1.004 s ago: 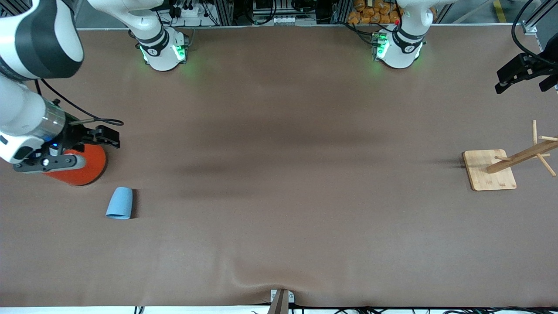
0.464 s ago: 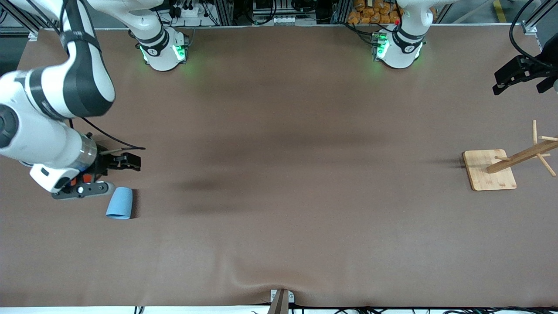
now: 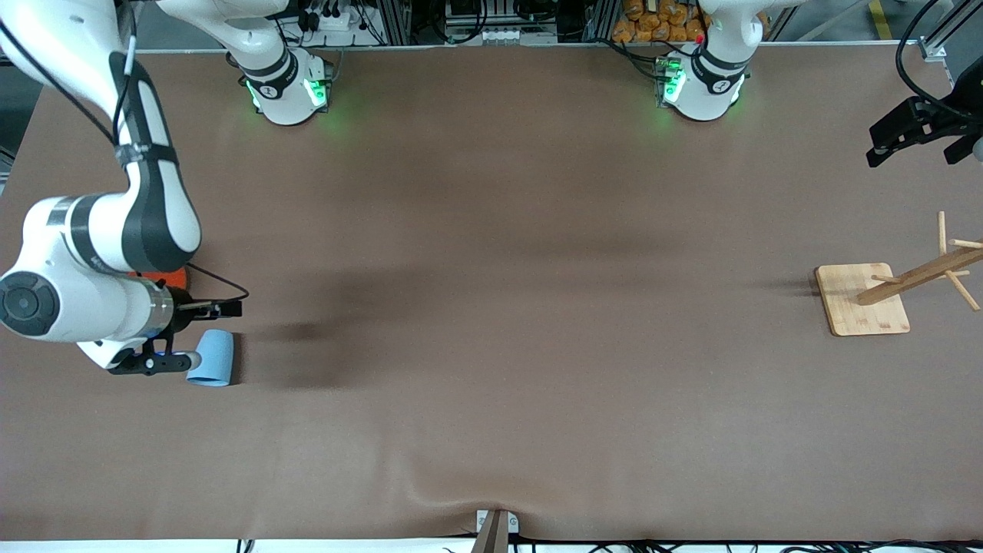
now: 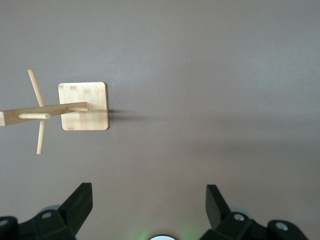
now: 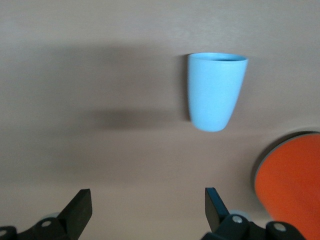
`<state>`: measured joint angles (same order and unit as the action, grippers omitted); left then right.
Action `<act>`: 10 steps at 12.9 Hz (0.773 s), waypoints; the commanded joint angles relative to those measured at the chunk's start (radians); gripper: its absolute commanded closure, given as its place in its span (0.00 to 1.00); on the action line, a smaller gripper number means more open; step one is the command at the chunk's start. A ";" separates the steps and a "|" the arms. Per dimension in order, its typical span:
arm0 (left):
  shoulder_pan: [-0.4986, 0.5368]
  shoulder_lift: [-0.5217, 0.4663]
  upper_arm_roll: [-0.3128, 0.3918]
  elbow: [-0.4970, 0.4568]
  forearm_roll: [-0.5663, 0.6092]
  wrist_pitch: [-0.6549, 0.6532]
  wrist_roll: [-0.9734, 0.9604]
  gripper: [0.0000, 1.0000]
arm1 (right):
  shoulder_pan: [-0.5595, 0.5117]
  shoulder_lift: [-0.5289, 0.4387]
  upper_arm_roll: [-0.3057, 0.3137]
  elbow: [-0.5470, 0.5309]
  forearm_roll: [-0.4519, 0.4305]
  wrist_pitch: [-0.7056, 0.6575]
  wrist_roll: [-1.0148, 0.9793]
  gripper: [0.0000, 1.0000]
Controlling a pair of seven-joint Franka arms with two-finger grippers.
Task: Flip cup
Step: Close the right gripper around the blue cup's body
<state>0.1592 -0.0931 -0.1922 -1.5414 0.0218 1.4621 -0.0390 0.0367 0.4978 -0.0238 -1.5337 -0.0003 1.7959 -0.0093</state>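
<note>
— Cup (image 3: 211, 357) on its side, toward the right arm's end of the table, near the orange can (image 3: 157, 273)?
— Yes; long axis running toward the front camera. Right gripper (image 3: 201, 334) spread wide, empty, just beside it. Left gripper (image 3: 918, 132) released, waiting well apart.

The cup (image 3: 211, 358) lies on the table (image 3: 491, 307) at eight o'clock, beside the right gripper (image 3: 192, 334); the left gripper (image 3: 918, 134) waits at two o'clock, open.
</note>
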 commanded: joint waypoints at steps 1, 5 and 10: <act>0.008 0.004 -0.007 0.023 0.004 -0.017 0.002 0.00 | -0.035 -0.016 0.012 -0.119 -0.040 0.138 -0.043 0.00; 0.010 0.006 -0.007 0.026 0.004 -0.014 0.002 0.00 | -0.115 0.071 0.013 -0.149 -0.041 0.327 -0.231 0.00; 0.010 0.006 -0.007 0.027 0.004 -0.014 0.004 0.00 | -0.136 0.171 0.015 -0.151 -0.037 0.450 -0.247 0.00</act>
<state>0.1600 -0.0931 -0.1917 -1.5363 0.0218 1.4622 -0.0390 -0.0876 0.6420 -0.0252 -1.6894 -0.0241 2.2012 -0.2473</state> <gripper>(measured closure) 0.000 0.000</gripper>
